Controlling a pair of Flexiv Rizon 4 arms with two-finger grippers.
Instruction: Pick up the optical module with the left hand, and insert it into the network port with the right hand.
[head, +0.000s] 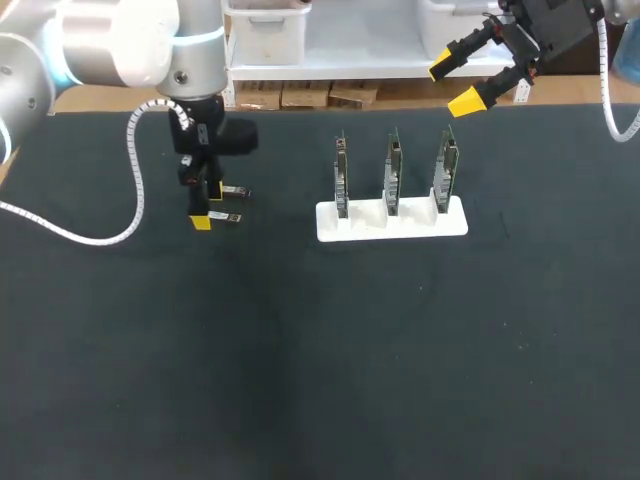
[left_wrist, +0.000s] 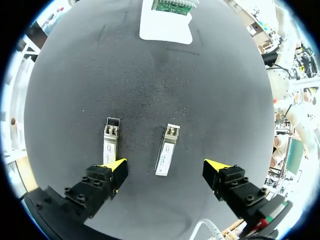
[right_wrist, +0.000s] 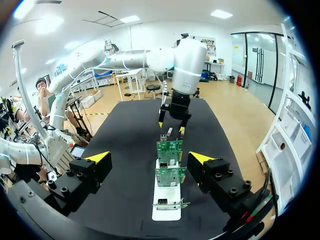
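1. A dark tabletop (head: 300, 380) carries everything, and no step of the task looks finished on it.
2. The optical module (left_wrist: 167, 149) lies flat on the tabletop between the fingers of the left hand (left_wrist: 166, 166). Neither finger appears to touch it.
3. A second module (left_wrist: 111, 140) lies parallel to it, just ahead of one yellow fingertip (left_wrist: 118, 166). I cannot tell whether that tip brushes it.
4. The left hand is spread wide, empty, and low over the pair. I judge the pickup is about to begin but has not yet been made.
5. Ahead of the left hand and well apart from it stands a white holder (head: 391, 222) with three green boards (head: 392, 165) upright in a row. The network port should be on one of these.
6. The right hand (head: 455, 85) hangs high beyond the holder, fingers apart and holding nothing. The grasp, the handover and the insertion are all left to do.
7. Several things are hard to make out:
   - Whether the left fingertips touch the tabletop cannot be read.
   - The head view shows the boards edge-on, so no port is visible there.
   - The right wrist view shows a small metal fitting (right_wrist: 162, 202) on the board nearest that hand, too small to call a port with certainty.
   - The left wrist view cuts off most of the holder.
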